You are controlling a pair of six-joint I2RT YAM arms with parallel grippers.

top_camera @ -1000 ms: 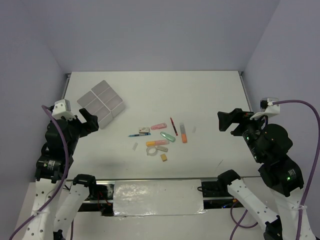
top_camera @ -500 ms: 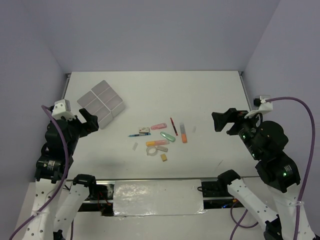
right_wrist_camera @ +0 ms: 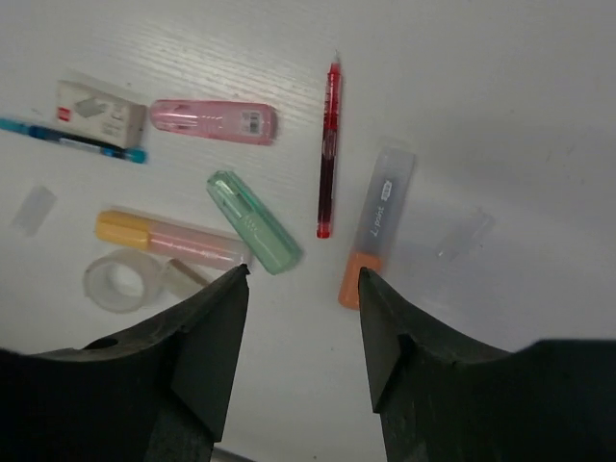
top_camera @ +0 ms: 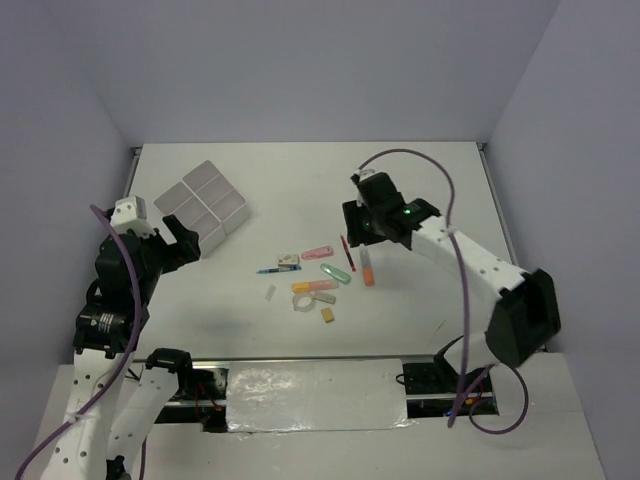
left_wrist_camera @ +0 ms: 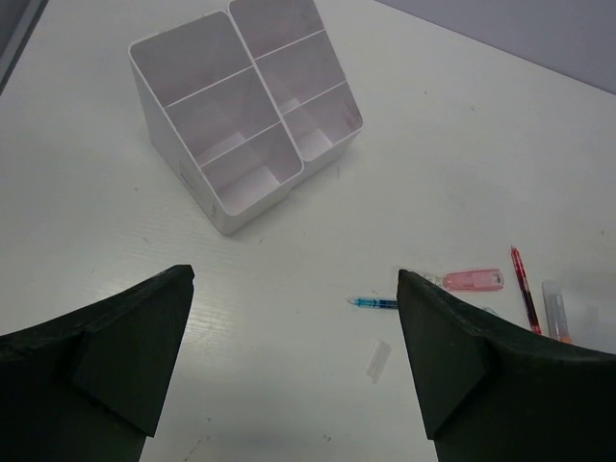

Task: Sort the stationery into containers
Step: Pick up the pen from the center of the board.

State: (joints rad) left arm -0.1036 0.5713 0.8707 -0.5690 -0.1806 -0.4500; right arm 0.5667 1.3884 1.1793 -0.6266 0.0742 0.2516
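Plainly the right arm is the nearer one: its right end effector [right_wrist_camera: 303,279] hangs above the loose stationery at the middle of the bench, fingers spread with nothing between them. The red pen [right_wrist_camera: 329,149] lies just beyond the gap, towards the far edge, and its long axis runs roughly from near edge to far edge. That sets it across the line joining the two fingers, so they could close on its thin barrel with no turn of the wrist. The orange marker [right_wrist_camera: 377,226] lies just beside the pen on the right-edge side, tilted a little and apart from it, its orange end close under the right finger. The green marker [right_wrist_camera: 255,221] lies near on the other side. The pen looks the likelier pick, though the marker sits almost as close.

The left end effector [left_wrist_camera: 294,279] waits by the left edge, also spread and holding nothing. The trays [left_wrist_camera: 183,164] stand towards the far left corner, well apart from the stationery, so whatever is lifted has a long carry leftward.
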